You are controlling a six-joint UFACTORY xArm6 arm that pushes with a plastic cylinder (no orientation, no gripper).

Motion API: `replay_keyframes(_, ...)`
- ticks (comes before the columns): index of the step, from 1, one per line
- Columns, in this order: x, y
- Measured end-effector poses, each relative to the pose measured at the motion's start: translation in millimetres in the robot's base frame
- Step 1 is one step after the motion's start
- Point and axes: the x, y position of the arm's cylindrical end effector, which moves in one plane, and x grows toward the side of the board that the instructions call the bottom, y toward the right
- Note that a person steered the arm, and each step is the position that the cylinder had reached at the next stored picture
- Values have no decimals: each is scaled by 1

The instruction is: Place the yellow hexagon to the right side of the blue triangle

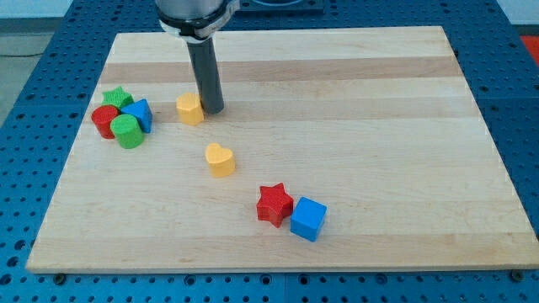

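Camera view looks down on a pale wooden desk (354,118) set on a blue perforated base (34,109); going from the view's left, a tight cluster of four blocks sits near the left edge: a red block (105,121) of unclear shape at the far left, a green star (117,98) just above it, a green rounded block (128,132) at the cluster's bottom, and the blue triangle (139,114) on the cluster's right side, all four touching or very nearly so.

Next to the right, apart from the cluster, stands the yellow hexagon (190,108); it lies to the right of the blue triangle with a bare strip of desk between them; my tip (210,110) is at the hexagon's right side, touching it or just beside it, and the dark rod (205,71) rises from there to the view's top.

Below and slightly right of the hexagon, well apart from it, lies a yellow heart (221,159); further right and toward the view's bottom, a red star (274,204) and a blue cube (307,218) sit touching, the cube on the star's right.

No jaws are on this arm, so their state cannot be told.
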Motion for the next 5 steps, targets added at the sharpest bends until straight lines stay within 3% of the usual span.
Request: replay_keyframes(5,0,-38)
